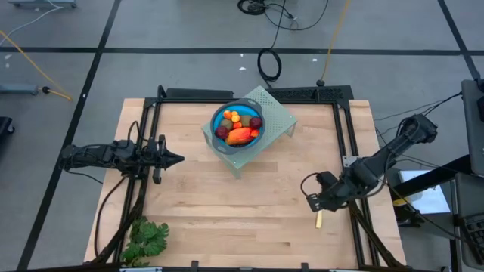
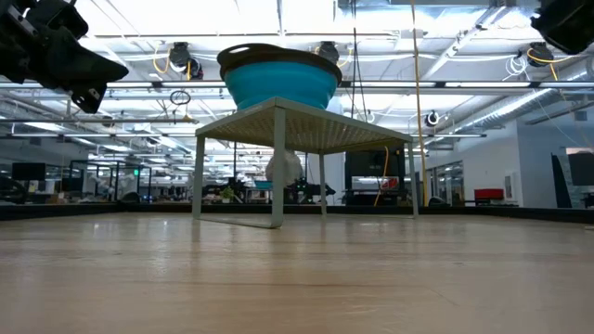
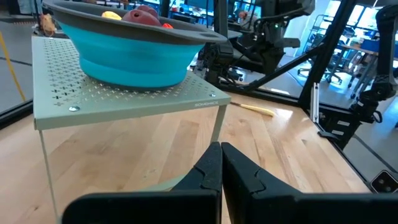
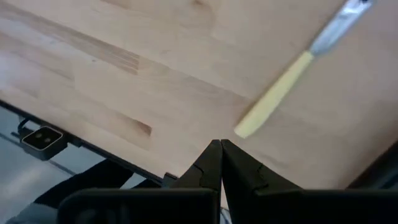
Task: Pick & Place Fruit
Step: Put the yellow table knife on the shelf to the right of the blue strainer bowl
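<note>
The middle and near half of the table (image 1: 249, 204) lay bare and open. The pale perforated stand (image 1: 274, 113) with the blue bowl (image 1: 219, 121) blocked the far centre, though open room showed beneath it between its legs. A leafy green bunch (image 1: 146, 238) took the near left corner; a yellow-handled knife (image 1: 318, 219) lay near the right edge.

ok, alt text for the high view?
A blue bowl of fruit sits on a pale green stand at the table's far side. Both arms are over the table with end effectors shut, left and right; a knife and leafy bunch lie near the front.
</note>
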Robot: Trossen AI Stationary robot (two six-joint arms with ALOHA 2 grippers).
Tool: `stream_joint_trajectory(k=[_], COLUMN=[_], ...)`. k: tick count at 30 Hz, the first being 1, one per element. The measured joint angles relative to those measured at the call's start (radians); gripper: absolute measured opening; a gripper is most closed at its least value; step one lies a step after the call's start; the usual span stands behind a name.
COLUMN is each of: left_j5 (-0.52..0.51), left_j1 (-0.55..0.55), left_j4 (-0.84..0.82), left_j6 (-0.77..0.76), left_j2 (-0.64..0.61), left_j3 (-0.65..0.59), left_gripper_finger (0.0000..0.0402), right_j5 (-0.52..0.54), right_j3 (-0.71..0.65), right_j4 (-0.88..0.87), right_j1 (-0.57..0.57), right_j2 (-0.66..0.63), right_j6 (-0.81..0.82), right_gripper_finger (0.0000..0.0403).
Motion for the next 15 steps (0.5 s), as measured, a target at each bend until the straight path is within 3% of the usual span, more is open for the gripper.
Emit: stream_joint_trajectory(k=[15], left_j5=[0.000], left_j1=[0.000], left_j4=[0.000], left_j6=[0.000], left_j2=[0.000], left_j3=[0.000], left_gripper_finger=[0.0000], right_j5=[0.001], right_j3=[0.000], right_j4=[-0.016], right_j1=[0.125], right_j2=[0.063], right_j6=[0.360], right_gripper_finger=[0.0000])
